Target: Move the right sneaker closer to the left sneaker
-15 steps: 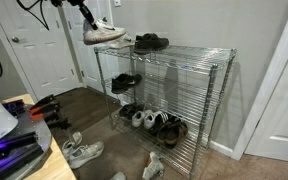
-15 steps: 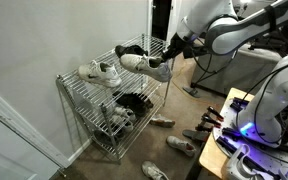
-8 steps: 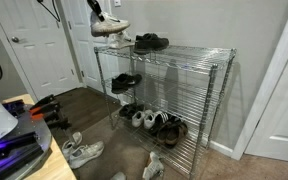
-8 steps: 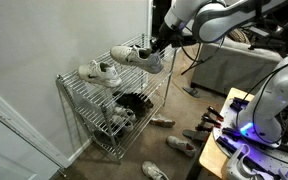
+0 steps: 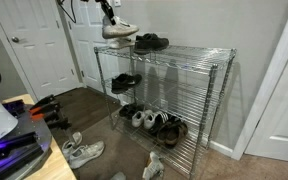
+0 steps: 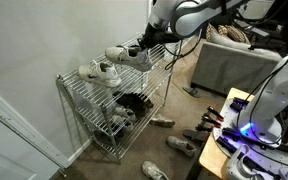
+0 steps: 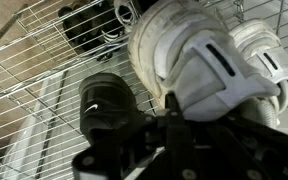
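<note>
My gripper [image 5: 108, 12] is shut on the right sneaker [image 5: 120, 29], a white low-top, and holds it just above the left end of the wire rack's top shelf [image 5: 199, 52]. In an exterior view the held sneaker [image 6: 132, 56] hangs from the gripper [image 6: 152, 43], close beside the left sneaker [image 6: 100, 72], which rests on the shelf. In the wrist view the held sneaker [image 7: 184, 60] fills the middle above my gripper [image 7: 169, 108]. The left sneaker [image 7: 267, 52] lies at the right edge. I can make out the left sneaker in the exterior view that faces the rack.
Black shoes [image 5: 151, 42] sit on the top shelf beside the held sneaker and show in the wrist view [image 7: 84, 25]. More shoes fill the lower shelves [image 5: 154, 122]. Worn greyish sneakers [image 5: 82, 150] lie on the floor. A grey couch [image 6: 234, 65] stands behind the arm.
The gripper has carried the white sneaker sideways, closer to the other white sneaker. Nothing else moved.
</note>
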